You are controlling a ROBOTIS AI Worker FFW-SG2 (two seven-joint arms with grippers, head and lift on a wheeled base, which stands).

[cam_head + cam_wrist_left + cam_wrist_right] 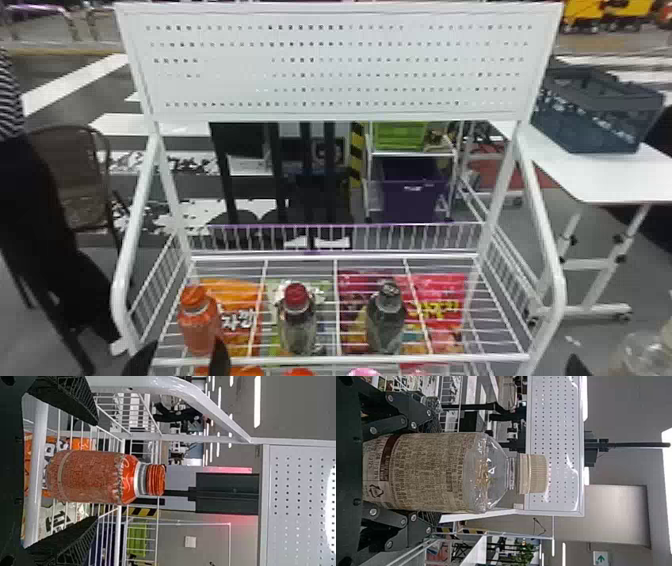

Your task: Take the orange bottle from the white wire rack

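The orange bottle stands upright at the left end of the white wire rack, straight ahead of the left gripper, which is much the nearer of the 2 and the natural choice for this pick. That gripper's 2 black fingers are spread wide, with the bottle's body showing in the space between them, roughly centred and touching neither as far as the left wrist view tells. How deep the fingertips reach is hard to judge, though the rack's front bar crosses behind them and in front of the bottle's foot. The bottle's long axis runs straight up, square to the way the fingers point, so they could close on it from its 2 sides without any turn of the wrist. The left arm's hand is level, low at the rack's near edge, aimed forward. The coming move probably wants a short, straight push over the bar before the squeeze; going in too low could knock the bar, and drifting sideways could tip the bottle. The red-capped bottle stands apart on the robot's right, leaving room for the inner finger. Off to the right, the right gripper pinches a clear bottle, held upright.
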